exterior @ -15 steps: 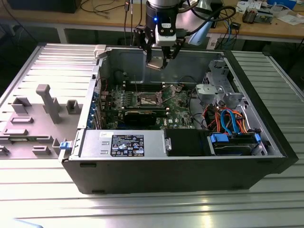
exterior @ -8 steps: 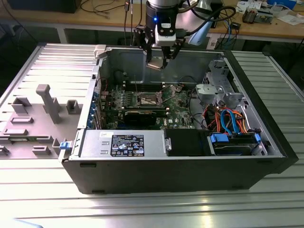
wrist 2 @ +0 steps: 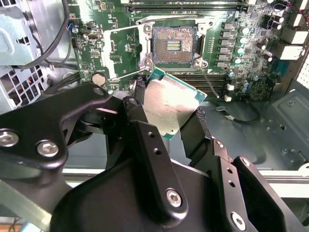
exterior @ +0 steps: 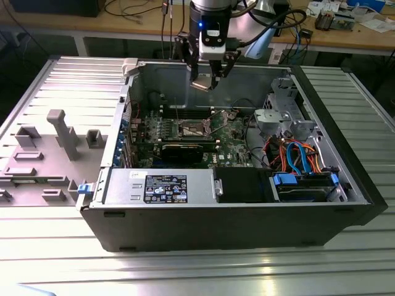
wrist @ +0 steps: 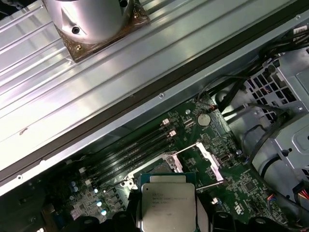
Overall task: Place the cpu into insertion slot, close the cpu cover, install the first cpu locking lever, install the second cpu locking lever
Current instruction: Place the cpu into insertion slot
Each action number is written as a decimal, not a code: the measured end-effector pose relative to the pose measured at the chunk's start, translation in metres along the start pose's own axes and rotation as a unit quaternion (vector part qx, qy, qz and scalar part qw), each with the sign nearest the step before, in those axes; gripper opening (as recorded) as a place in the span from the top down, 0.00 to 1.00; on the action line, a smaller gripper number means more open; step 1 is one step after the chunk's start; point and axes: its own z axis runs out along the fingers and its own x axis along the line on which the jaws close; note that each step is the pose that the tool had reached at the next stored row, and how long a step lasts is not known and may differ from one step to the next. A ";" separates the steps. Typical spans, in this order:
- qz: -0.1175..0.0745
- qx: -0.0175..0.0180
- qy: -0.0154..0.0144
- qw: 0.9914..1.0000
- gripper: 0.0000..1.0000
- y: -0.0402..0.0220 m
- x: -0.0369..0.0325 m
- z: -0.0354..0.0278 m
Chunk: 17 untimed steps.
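Note:
My gripper (exterior: 207, 75) hangs above the open computer case, shut on the cpu (exterior: 202, 83). In the second wrist view the cpu (wrist 2: 170, 104), a flat silver square with a green edge, sits tilted between the black fingers (wrist 2: 139, 113). Beyond it lies the insertion slot (wrist 2: 175, 45), open, with its dark pin field bare. The cpu cover (wrist 2: 123, 53) stands swung open beside the slot. In the first wrist view the cpu (wrist: 166, 200) hides most of the insertion slot (wrist: 155, 170), and the cpu cover (wrist: 203, 157) stands raised next to it. On the motherboard the insertion slot (exterior: 192, 128) lies below the gripper.
The case walls (exterior: 247, 74) ring the motherboard. A power supply with a black label (exterior: 165, 188) fills the near side, and a drive cage with blue and orange cables (exterior: 302, 163) the exterior view's right. Memory slots (wrist 2: 193, 6) run beside the socket. A grey fixture (exterior: 62, 132) stands outside.

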 end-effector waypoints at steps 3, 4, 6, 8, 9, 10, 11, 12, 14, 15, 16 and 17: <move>0.010 0.000 -0.001 1.000 0.46 0.0000 0.0000 0.0001; 0.013 0.000 -0.001 1.000 0.46 0.0000 0.0000 0.0001; 0.020 -0.001 -0.002 1.000 0.46 0.0000 0.0000 0.0002; 0.027 -0.001 -0.002 1.000 0.46 0.0000 0.0000 0.0002; 0.029 -0.001 -0.003 1.000 0.46 0.0000 0.0000 0.0002; 0.030 -0.001 -0.003 1.000 0.46 0.0000 0.0000 0.0002; 0.030 -0.001 -0.003 1.000 0.46 0.0000 0.0000 0.0002; 0.030 -0.001 -0.003 1.000 0.46 0.0000 0.0000 0.0002; 0.030 -0.001 -0.003 1.000 0.46 0.0000 0.0000 0.0002; 0.030 -0.001 -0.003 1.000 0.46 0.0000 0.0000 0.0002; 0.030 -0.001 -0.003 1.000 0.46 0.0000 0.0000 0.0002; 0.030 -0.001 -0.003 1.000 0.46 0.0000 0.0000 0.0002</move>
